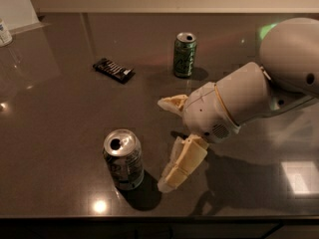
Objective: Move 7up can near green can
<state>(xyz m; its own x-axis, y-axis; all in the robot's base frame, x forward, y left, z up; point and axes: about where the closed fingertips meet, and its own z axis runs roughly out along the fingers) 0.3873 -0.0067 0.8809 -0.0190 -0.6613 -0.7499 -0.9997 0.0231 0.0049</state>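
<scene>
The 7up can, pale silvery with a light green label and an open silver top, stands upright near the table's front edge. The green can, dark green with a silver top, stands upright at the back middle, far from the 7up can. My gripper is open just right of the 7up can, close to it but not touching. One cream finger points left above, the other finger reaches down toward the table beside the can.
A dark candy bar wrapper lies flat at the back left. The dark glossy tabletop ends at a front edge just below the 7up can. A white object sits at the far left edge.
</scene>
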